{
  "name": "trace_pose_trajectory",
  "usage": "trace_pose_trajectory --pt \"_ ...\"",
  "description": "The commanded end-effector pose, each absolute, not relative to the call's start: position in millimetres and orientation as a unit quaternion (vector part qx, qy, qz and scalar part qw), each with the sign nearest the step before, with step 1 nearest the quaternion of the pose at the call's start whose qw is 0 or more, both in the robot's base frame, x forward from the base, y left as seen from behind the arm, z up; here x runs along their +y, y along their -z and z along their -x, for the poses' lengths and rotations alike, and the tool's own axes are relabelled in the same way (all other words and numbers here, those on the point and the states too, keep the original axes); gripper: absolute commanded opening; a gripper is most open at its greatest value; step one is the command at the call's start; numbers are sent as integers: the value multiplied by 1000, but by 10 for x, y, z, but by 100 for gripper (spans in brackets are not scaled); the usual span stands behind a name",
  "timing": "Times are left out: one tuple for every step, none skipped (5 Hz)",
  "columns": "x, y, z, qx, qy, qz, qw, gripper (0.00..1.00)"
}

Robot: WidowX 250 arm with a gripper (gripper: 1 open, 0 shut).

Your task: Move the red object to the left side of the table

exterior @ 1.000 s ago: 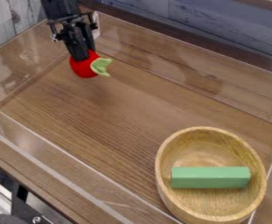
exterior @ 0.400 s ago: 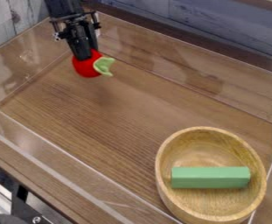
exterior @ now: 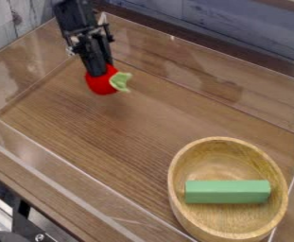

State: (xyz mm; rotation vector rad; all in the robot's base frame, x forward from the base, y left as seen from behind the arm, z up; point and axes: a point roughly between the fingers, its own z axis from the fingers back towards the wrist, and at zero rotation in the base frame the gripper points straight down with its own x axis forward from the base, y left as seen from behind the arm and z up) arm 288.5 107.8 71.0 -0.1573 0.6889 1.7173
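The red object (exterior: 102, 84), a strawberry-like toy with a light green cap pointing right, is at the far left part of the table (exterior: 136, 142). My black gripper (exterior: 97, 68) comes down on it from above, and its fingers are shut on the toy's top. The toy hangs low at the wood surface; I cannot tell whether it touches. The arm's upper part runs out of the frame at the top left.
A round wooden bowl (exterior: 177, 180) stands at the near right with a green rectangular block (exterior: 228, 192) lying in it. Low clear acrylic walls (exterior: 60, 165) border the tabletop, close to the gripper on the left and back sides.
The gripper and the red object have shifted together a little to the right and toward the camera, and slightly lower. The grip stays the same. Bowl and block have not moved.
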Motion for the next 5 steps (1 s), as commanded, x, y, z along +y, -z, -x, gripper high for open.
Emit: trace_pose_trajectory --pt "1114 -878 -2920 246 -772 97 578 0" --pt "1163 -897 -2839 245 -767 97 585 0" --pt "1208 -915 -2764 243 -765 98 589 0" --pt "1257 -915 -2697 241 -766 99 588 0" --pt "1316 -895 -2718 237 -775 104 576 0"
